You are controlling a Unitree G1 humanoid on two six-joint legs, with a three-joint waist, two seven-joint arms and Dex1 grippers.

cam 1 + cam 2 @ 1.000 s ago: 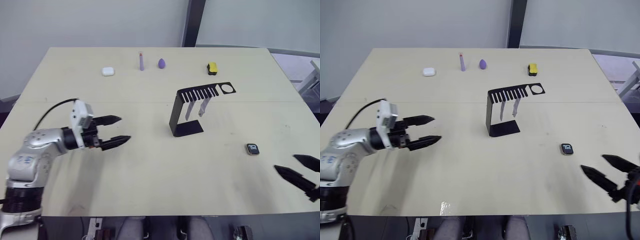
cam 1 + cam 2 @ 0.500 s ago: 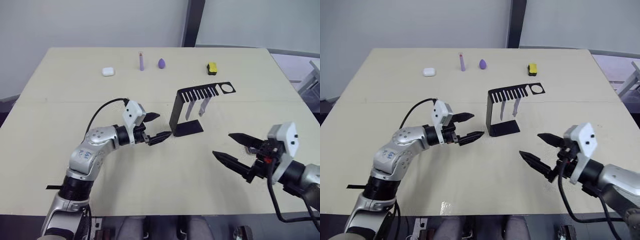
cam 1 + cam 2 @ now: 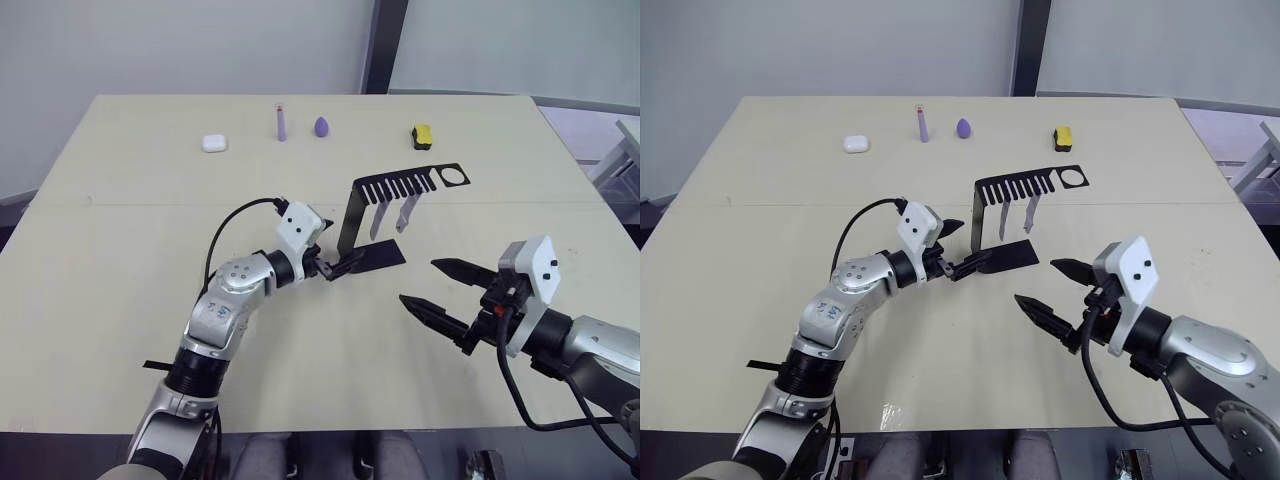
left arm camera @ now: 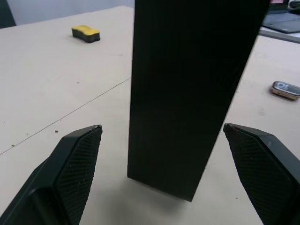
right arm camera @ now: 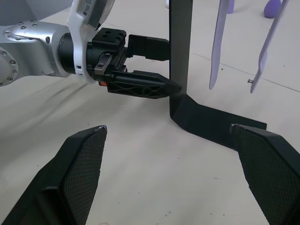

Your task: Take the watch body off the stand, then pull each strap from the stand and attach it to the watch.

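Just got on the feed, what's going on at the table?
The left hand, open, has its fingers either side of the upright of the stand. Both straps hang from its slotted top. The right hand, open, hovers near the stand's base. The watch body lies on the table, already off the stand.

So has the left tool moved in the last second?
Yes. The left tool has swung in across the table and now straddles the stand.

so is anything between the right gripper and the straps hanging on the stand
Nothing visible. The right gripper is open, facing the stand, with bare table between it and the two straps. The left gripper sits at the stand's upright, on the left side.
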